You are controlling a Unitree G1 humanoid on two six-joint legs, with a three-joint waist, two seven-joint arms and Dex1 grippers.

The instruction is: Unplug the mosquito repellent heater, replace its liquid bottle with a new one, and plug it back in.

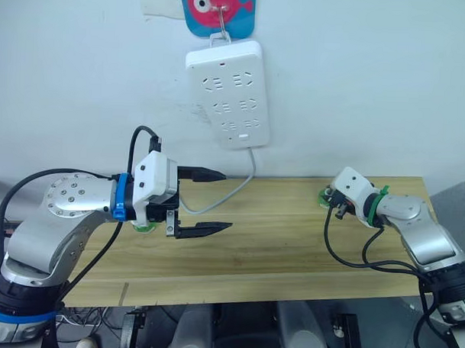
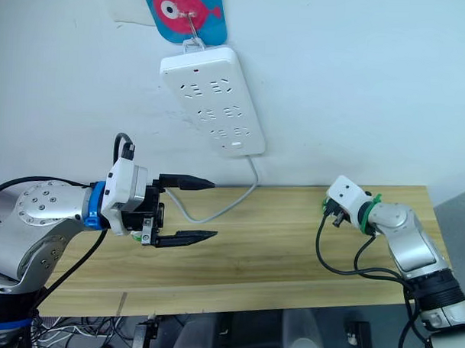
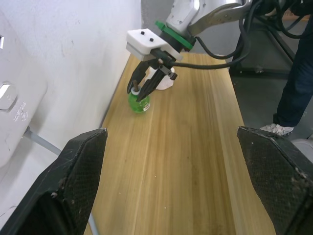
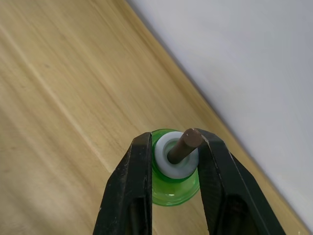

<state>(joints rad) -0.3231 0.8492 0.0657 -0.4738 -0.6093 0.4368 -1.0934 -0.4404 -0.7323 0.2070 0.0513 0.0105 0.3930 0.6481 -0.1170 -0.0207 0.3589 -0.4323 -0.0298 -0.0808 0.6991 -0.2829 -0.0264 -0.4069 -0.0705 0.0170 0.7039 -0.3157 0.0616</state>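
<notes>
Right wrist view: right gripper clamps the round green bottle's white neck, brown wick protruding; left gripper jaws wide apart above woodgrain table.

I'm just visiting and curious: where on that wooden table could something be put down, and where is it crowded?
The wide stretch of the wooden table between the left gripper and the right gripper is bare. It is crowded at the back right, where the right fingers close around a green bottle near the wall, and around the left gripper.
</notes>
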